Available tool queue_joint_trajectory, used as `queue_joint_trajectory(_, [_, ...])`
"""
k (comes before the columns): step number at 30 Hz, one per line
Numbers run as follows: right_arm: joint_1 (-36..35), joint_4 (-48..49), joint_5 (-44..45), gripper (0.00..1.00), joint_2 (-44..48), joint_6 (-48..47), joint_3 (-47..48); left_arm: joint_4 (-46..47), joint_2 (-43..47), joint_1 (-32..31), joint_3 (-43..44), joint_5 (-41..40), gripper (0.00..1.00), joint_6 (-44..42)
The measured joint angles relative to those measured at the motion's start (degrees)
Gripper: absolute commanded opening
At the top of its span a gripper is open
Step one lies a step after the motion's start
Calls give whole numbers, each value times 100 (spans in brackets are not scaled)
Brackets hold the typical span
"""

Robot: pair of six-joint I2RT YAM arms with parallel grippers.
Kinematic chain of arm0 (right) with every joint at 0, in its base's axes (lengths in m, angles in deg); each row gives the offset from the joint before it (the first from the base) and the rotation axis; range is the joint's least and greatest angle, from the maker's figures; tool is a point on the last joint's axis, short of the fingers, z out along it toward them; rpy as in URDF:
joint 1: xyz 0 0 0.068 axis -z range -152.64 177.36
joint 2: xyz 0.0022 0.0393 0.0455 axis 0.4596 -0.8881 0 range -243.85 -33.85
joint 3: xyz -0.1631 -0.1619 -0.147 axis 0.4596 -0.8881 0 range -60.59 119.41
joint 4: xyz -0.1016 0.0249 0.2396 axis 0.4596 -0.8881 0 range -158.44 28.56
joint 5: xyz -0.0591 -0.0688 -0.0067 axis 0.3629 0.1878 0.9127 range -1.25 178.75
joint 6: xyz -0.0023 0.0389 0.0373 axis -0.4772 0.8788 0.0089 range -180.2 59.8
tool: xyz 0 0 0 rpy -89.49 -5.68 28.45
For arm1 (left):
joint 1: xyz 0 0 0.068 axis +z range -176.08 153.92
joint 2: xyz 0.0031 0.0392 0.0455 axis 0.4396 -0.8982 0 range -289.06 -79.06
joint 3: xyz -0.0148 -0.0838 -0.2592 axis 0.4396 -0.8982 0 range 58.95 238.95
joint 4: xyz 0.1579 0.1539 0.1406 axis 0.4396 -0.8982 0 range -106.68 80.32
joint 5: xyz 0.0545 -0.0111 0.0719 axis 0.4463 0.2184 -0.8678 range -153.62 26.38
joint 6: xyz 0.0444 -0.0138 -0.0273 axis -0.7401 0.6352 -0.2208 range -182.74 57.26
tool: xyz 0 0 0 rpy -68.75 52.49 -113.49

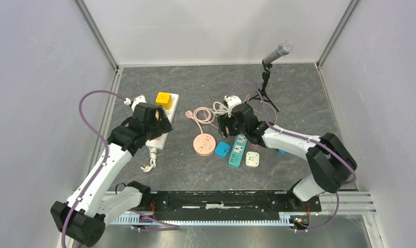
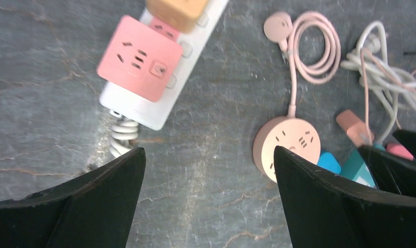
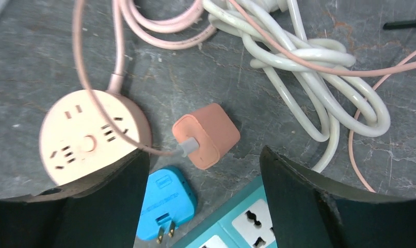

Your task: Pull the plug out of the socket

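Note:
A white power strip (image 2: 144,111) lies at the left, with a pink cube plug (image 2: 139,58) and a yellow cube plug (image 2: 177,10) seated in it. In the top view the strip (image 1: 167,111) and the yellow plug (image 1: 163,99) show, while the pink plug is hidden under my left arm. My left gripper (image 2: 208,155) is open and empty, hovering over bare table just right of the strip's cable end (image 1: 164,125). My right gripper (image 3: 203,155) is open and empty above a salmon charger (image 3: 208,134), near the middle of the table (image 1: 224,126).
A round pink socket (image 1: 204,144) with its coiled cord, a loose blue plug (image 1: 222,149), a teal strip (image 1: 238,150) and a small white adapter (image 1: 253,159) lie mid-table. A tangled white cable (image 3: 309,77) lies behind them. A microphone on a tripod (image 1: 270,62) stands at the back.

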Motion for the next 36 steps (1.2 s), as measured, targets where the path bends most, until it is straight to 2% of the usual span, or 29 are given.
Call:
queue_joint_trajectory(6, [0, 234, -422, 84, 855, -68, -238, -221, -494, 299, 702, -321, 100, -105])
queue_joint_trajectory(13, [0, 553, -1113, 84, 1561, -111, -680, -173, -1405, 894, 1154, -162, 100, -254])
queue_joint_trajectory(22, [0, 758, -1711, 84, 1891, 59, -1355, 179, -2122, 1093, 1158, -109, 100, -553])
queue_joint_trajectory(36, [0, 979, -2057, 84, 1893, 140, -1449, 442, -2708, 1215, 765, -9, 100, -1141])
